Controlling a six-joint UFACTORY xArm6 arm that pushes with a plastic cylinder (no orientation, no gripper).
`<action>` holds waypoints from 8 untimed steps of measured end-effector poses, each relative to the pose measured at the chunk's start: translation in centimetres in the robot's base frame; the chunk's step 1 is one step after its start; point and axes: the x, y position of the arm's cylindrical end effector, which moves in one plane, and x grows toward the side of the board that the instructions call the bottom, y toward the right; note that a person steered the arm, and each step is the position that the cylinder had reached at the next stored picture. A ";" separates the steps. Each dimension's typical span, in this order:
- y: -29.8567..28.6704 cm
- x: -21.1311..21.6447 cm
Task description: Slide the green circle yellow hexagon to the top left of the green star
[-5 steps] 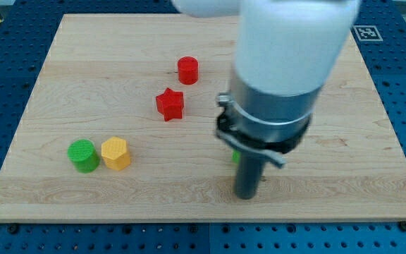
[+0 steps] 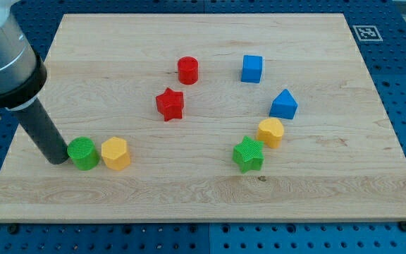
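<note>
The green circle (image 2: 84, 153) sits near the board's lower left, touching the yellow hexagon (image 2: 115, 153) on its right. The green star (image 2: 248, 154) lies at lower centre-right. My tip (image 2: 57, 159) stands on the board right against the left side of the green circle, with the dark rod rising up and to the left. The arm's grey body fills the view's top left corner.
A yellow heart (image 2: 270, 132) touches the green star's upper right. A blue triangle (image 2: 283, 104) and a blue cube (image 2: 252, 68) lie above it. A red star (image 2: 169, 104) and a red circle (image 2: 187, 70) sit at centre. The board's left edge (image 2: 20, 134) is near my tip.
The arm has swung from the lower centre-right, over the green star, to the far left beside the green circle. The blocks at the right now show. No block has moved.
</note>
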 end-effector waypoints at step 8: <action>6.6 1.6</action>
